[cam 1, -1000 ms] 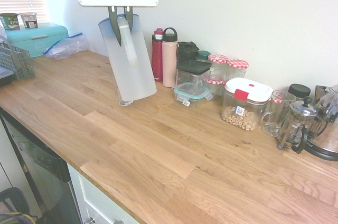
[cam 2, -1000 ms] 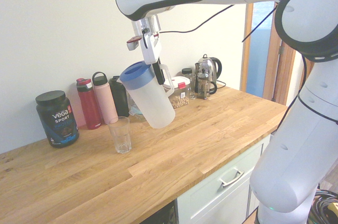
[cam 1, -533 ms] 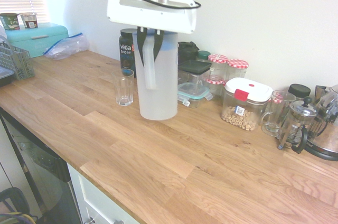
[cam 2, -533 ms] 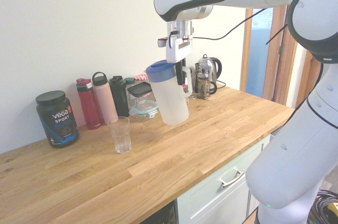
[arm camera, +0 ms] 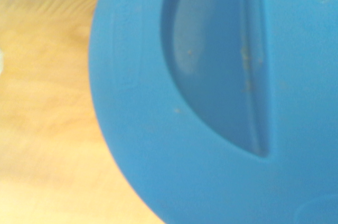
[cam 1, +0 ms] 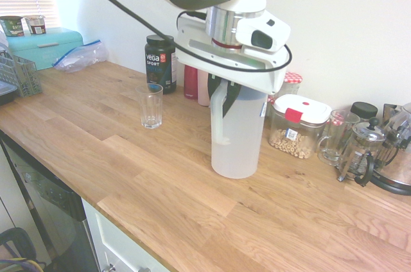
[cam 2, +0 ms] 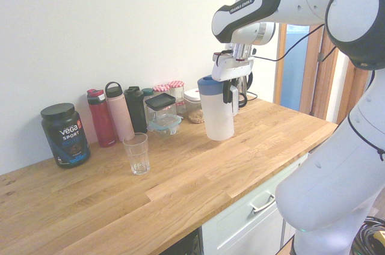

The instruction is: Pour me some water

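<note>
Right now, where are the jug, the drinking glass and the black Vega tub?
jug (cam 2: pixel 218 113): second exterior view, frosted body below the blue lid.
drinking glass (cam 2: pixel 137 154): second exterior view, middle of its clear wall.
black Vega tub (cam 2: pixel 65 135): second exterior view, on its printed label.

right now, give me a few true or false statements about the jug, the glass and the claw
1. The claw is shut on the jug's handle. True.
2. The jug is tipped over the glass. False: it stands upright, well apart from the glass.
3. The jug's lid is blue. True.
4. The glass lies on its side. False: it stands upright on the worktop.
5. The black Vega tub is between the jug and the glass. False: it stands by the wall, on the far side of the glass from the jug.
</note>
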Controlling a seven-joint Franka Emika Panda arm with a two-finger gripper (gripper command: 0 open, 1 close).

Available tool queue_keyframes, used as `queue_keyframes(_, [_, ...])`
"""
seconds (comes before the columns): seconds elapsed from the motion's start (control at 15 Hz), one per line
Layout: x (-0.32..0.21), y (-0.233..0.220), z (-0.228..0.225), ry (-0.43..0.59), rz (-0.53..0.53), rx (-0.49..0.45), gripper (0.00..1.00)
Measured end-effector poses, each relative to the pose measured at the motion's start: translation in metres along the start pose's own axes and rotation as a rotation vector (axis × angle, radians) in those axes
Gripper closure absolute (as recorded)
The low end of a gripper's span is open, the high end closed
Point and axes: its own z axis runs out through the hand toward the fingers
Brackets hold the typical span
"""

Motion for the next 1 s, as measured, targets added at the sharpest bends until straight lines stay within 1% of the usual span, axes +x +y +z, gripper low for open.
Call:
queue_keyframes(0.2, [0.003, 0.006, 0.010, 0.070, 0.127, 0.047, 1.00])
queue_keyframes(0.33, [0.003, 0.009, 0.013, 0.078, 0.162, 0.051, 1.00])
queue_keyframes(0.93, [-0.004, 0.010, 0.019, 0.021, 0.182, 0.029, 1.00])
queue_keyframes(1.0, [-0.003, 0.011, 0.020, 0.020, 0.185, 0.028, 0.00])
